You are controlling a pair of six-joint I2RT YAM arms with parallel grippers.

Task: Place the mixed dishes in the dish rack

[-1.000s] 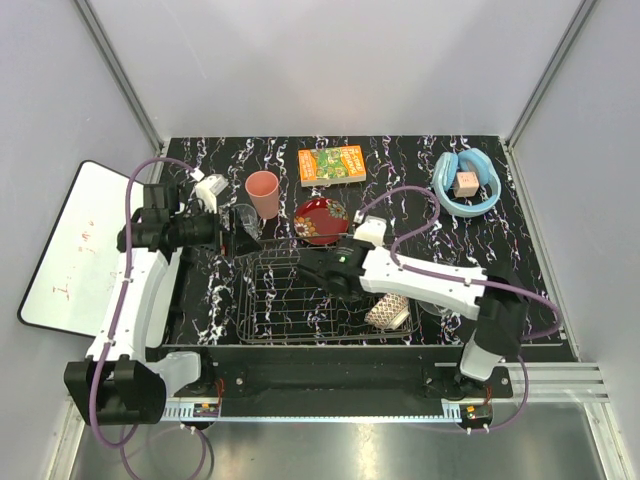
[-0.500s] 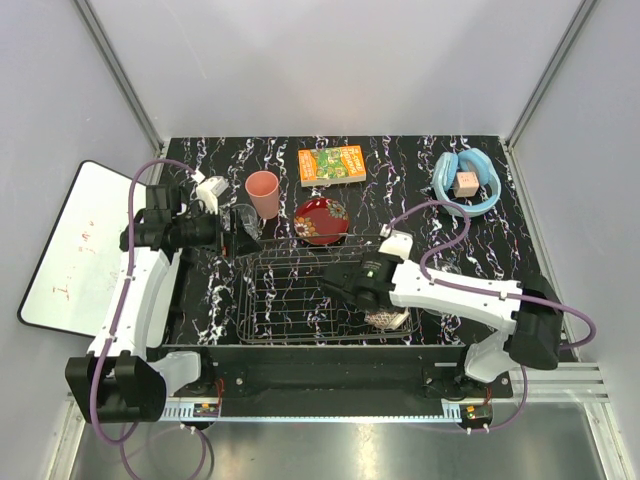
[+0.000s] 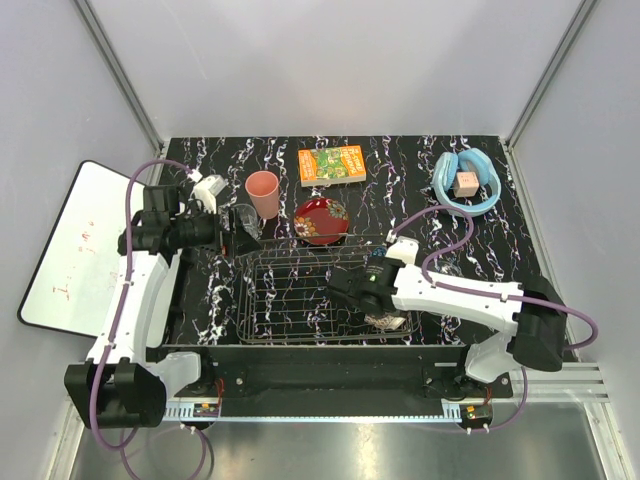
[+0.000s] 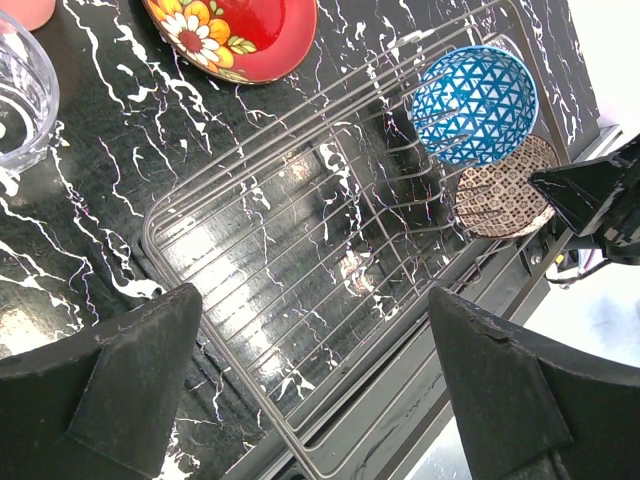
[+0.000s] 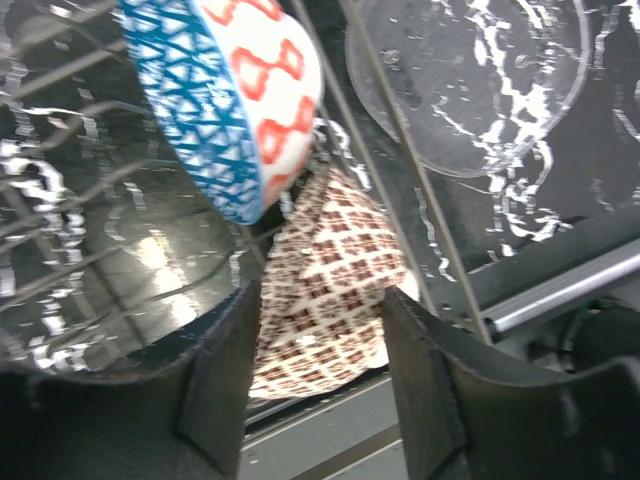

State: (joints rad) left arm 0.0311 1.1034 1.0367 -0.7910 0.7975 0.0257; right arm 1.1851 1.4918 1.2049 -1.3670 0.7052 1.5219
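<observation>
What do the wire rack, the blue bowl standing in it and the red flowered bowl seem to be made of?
The dish rack looks like dark metal wire: thin bent rods with bright glints. The blue patterned bowl seems to be glazed ceramic, smooth under a crisp triangle print, though hard plastic is possible. The glossy red bowl looks lacquered or plastic, with a shiny surface and painted flowers.

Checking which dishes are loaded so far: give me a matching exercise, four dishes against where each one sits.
Dishes
1. blue patterned bowl
2. glossy red bowl
3. clear glass bowl
4. salmon-pink cup

Places
A. on the table, next to the clear glass tumbler
B. on edge among the prongs of the dish rack
C. on the table, just outside the rack wire by the beige patterned bowl
D. on the table, between the rack and the orange-green box

Pairs: 1-B; 2-D; 3-C; 4-A
</observation>
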